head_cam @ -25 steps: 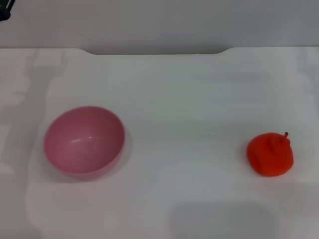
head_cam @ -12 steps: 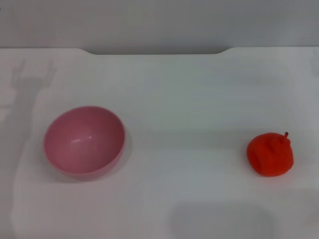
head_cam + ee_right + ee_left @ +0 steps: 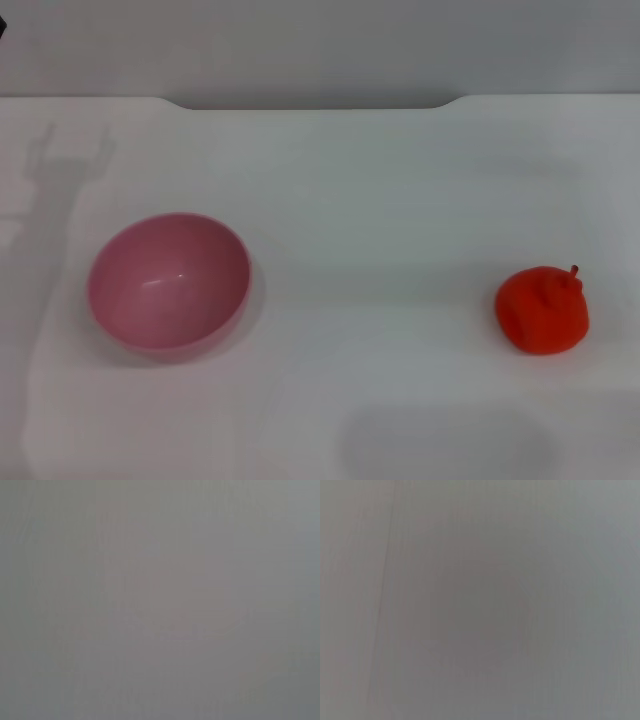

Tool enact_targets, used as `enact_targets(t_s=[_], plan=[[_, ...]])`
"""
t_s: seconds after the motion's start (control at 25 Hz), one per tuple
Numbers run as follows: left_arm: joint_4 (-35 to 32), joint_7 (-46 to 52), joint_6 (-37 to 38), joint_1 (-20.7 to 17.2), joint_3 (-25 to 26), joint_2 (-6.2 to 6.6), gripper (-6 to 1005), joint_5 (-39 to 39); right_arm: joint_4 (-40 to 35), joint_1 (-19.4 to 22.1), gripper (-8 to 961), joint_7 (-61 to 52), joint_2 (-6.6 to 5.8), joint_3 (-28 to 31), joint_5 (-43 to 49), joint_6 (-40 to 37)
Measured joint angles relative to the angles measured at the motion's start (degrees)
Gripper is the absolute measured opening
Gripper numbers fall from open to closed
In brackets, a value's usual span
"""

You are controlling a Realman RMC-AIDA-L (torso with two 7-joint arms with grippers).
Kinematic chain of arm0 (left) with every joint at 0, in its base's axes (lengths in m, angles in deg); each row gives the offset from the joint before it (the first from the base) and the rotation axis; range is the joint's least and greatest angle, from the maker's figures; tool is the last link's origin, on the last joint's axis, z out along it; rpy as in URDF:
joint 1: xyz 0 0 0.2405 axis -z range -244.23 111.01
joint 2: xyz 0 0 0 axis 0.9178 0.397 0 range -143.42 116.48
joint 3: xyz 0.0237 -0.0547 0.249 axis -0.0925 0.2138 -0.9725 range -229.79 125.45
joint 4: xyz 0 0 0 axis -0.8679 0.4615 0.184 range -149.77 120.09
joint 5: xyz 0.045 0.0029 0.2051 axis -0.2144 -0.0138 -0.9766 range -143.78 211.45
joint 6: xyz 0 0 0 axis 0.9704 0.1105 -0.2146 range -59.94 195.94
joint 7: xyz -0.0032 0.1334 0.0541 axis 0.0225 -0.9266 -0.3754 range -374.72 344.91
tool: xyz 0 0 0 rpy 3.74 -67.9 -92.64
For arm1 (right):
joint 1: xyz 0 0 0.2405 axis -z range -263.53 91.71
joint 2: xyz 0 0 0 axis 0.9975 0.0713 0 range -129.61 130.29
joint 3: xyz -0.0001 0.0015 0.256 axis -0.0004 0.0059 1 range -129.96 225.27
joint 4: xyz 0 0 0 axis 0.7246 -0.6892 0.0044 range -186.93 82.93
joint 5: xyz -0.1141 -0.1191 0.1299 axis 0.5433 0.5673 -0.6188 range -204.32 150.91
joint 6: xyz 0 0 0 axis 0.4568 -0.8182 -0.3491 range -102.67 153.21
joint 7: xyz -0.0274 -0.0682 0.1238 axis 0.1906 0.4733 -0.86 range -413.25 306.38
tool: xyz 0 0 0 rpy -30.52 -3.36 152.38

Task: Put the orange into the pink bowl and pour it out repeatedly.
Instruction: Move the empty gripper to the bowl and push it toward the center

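The pink bowl [image 3: 167, 282] stands upright and empty on the left side of the white table [image 3: 360, 200] in the head view. The orange [image 3: 543, 309], red-orange with a small dark stem nub, rests on the table far to the right, well apart from the bowl. Neither gripper shows in the head view; only a tiny dark sliver [image 3: 2, 28] touches the top left edge. Both wrist views show nothing but a plain grey surface.
A fork-shaped shadow [image 3: 68, 155] falls on the table behind and left of the bowl. The table's far edge [image 3: 320, 103] has a shallow recess along the middle. A faint darker patch [image 3: 445, 440] lies near the front edge.
The dark piece at the top left corner has drawn almost fully out of the head view. The shadow on the left of the table has shifted. Bowl and orange have not moved.
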Motion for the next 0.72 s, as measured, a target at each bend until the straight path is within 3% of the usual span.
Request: enact_targets(t_s=[0.56, 0.72], plan=[[-0.76, 0.08, -0.36, -0.07, -1.64, 0.52, 796, -0.57, 0.50, -2.28, 501, 0.06, 0.06, -0.31, 0.26, 0.52], [-10.02, 9.76, -8.92, -2.12, -7.47, 1.78, 795, -1.74, 1.50, -3.87, 501, 0.06, 0.11, -0.55, 0.44, 0.80]])
